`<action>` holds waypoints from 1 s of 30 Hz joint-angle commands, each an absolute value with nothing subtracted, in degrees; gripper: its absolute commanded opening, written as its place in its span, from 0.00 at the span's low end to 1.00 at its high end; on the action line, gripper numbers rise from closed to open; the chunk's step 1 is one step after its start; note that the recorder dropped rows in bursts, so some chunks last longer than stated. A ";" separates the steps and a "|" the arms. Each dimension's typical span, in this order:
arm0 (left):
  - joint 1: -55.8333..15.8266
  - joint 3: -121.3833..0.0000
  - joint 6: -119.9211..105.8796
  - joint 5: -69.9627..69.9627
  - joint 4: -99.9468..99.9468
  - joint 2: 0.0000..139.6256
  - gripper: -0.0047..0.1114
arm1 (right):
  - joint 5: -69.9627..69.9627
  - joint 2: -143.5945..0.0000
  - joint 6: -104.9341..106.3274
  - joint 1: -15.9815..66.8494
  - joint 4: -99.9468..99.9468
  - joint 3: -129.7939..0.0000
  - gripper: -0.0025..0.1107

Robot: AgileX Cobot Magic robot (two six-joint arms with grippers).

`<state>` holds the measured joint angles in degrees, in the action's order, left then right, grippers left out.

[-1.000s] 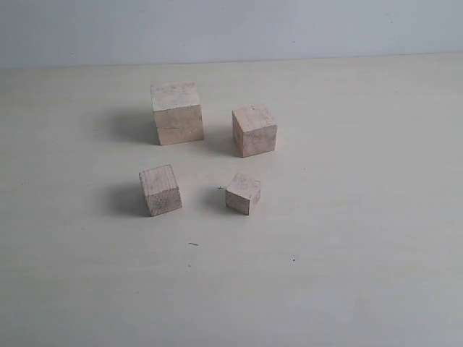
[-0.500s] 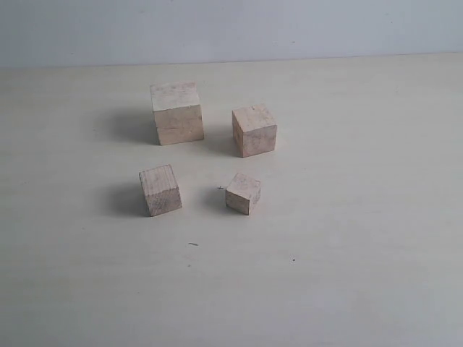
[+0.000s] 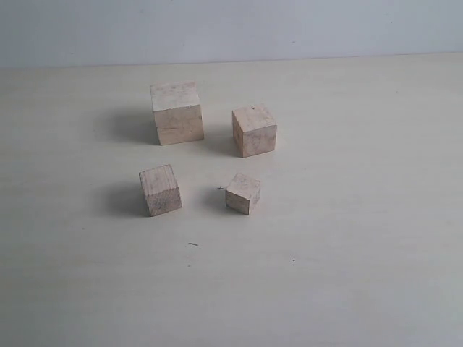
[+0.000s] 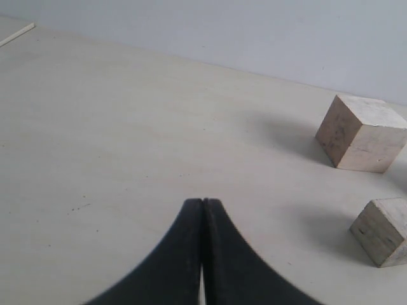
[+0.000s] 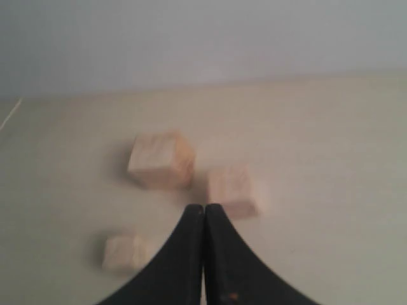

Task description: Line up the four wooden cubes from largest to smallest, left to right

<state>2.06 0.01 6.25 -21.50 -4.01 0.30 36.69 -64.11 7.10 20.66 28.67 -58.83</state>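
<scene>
Four pale wooden cubes stand on the table in a loose two-by-two group. The largest cube [image 3: 176, 112] is at the back left and the second-largest cube [image 3: 254, 130] at the back right. The third cube [image 3: 160, 189] is at the front left, the smallest cube [image 3: 243, 193] at the front right, turned slightly. Neither gripper shows in the exterior view. My left gripper [image 4: 203, 202] is shut and empty, well apart from the largest cube [image 4: 360, 133] and the third cube [image 4: 383, 230]. My right gripper [image 5: 203, 207] is shut and empty, with three blurred cubes beyond it.
The pale table [image 3: 362, 217] runs back to a light grey wall [image 3: 231, 29]. A thin pale strip [image 4: 18, 35] lies near the table's far edge in the left wrist view. Tiny dark specks [image 3: 193, 244] mark the surface in front of the cubes.
</scene>
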 commanded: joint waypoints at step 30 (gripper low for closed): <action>1.75 0.00 6.25 -21.64 -3.98 0.00 0.04 | 25.32 -90.59 37.15 36.55 49.84 -66.40 0.02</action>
